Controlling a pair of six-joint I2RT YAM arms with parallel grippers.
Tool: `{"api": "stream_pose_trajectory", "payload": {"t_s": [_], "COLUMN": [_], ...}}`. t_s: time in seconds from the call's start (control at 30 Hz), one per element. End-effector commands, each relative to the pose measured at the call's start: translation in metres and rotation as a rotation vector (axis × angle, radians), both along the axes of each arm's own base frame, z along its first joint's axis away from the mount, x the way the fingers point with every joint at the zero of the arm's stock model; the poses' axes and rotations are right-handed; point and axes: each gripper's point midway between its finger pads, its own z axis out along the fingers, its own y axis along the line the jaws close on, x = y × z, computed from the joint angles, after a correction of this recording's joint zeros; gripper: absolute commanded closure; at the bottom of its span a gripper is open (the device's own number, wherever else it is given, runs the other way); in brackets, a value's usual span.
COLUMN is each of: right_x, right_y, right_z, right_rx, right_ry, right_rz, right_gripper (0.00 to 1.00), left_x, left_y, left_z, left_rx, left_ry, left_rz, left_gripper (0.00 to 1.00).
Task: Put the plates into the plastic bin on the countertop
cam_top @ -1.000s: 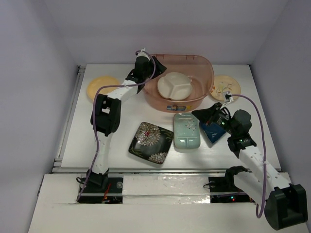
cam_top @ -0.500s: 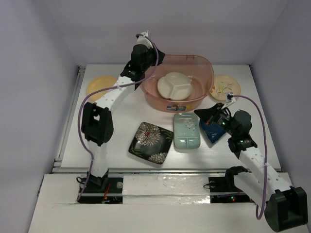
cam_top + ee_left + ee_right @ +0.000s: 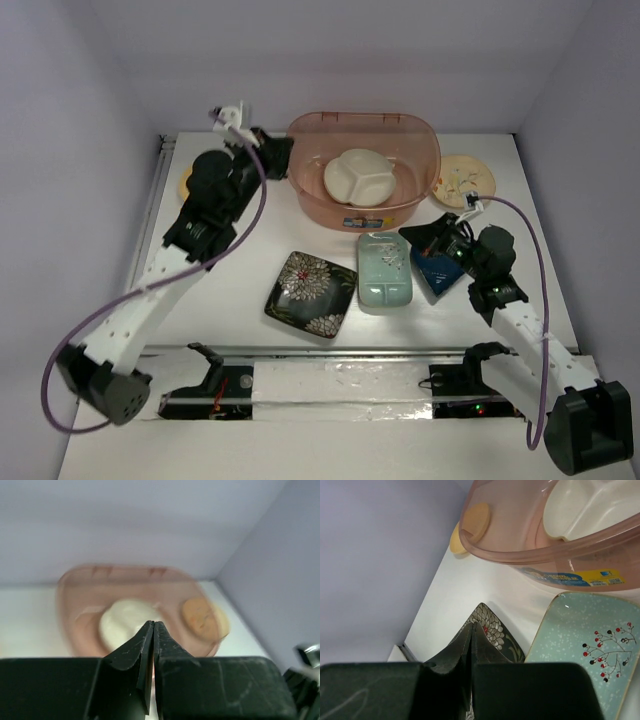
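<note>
A white countertop (image 3: 250, 260) with a metal rail (image 3: 150, 200) on its left edge sits inside pale lilac walls (image 3: 400, 60). At the back stands the plastic bin (image 3: 420, 135), holding the cream divided plate (image 3: 360, 178). The cream flowered plate (image 3: 462, 178) lies just right of the bin. The yellow-orange plate (image 3: 186, 183) lies to its left, mostly hidden by the left arm. In front lie the black floral plate (image 3: 310, 293), the pale green plate (image 3: 384, 268) and the dark blue plate (image 3: 437, 272).

The left arm reaches up and back. The left gripper (image 3: 153, 625) is raised beside the bin's left end, fingers pressed together and empty. The right arm bends low, and the right gripper (image 3: 471, 630) sits over the blue plate, fingers pressed together.
</note>
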Motion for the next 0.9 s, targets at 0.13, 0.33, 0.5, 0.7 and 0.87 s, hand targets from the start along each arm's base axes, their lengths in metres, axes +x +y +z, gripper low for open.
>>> {"api": "stream_pose_trajectory", "payload": {"t_s": [0.13,0.33,0.5,0.7,0.87], "right_x": [-0.009,-0.006,-0.018,-0.034,-0.047], "right_y": [-0.001,-0.023,-0.027,-0.056,-0.07], "right_z": [-0.003,-0.051,-0.11,-0.127,-0.139], "right_rx": [0.036,0.014,0.005,-0.029,-0.089], "right_ry": [0.035,0.212,0.406,0.469,0.582], "right_rz": [-0.017,-0.176,-0.211,-0.372,-0.445], "right_gripper": [1.0,1.0,0.65,0.24,0.25], "left_x": [-0.04,-0.069,-0.093,-0.107,-0.114], "left_y": [0.078,0.097,0.093,0.084,0.085], "left_z": [-0.14,-0.183,-0.172,-0.166,-0.166], "left_rx": [0.187,0.163,0.072,0.115,0.125], "left_ry": [0.328,0.426,0.326,0.285,0.256], "left_rz": [0.278,0.313,0.212,0.108,0.081], "left_gripper": [1.0,1.0,1.0,0.93,0.88]}}
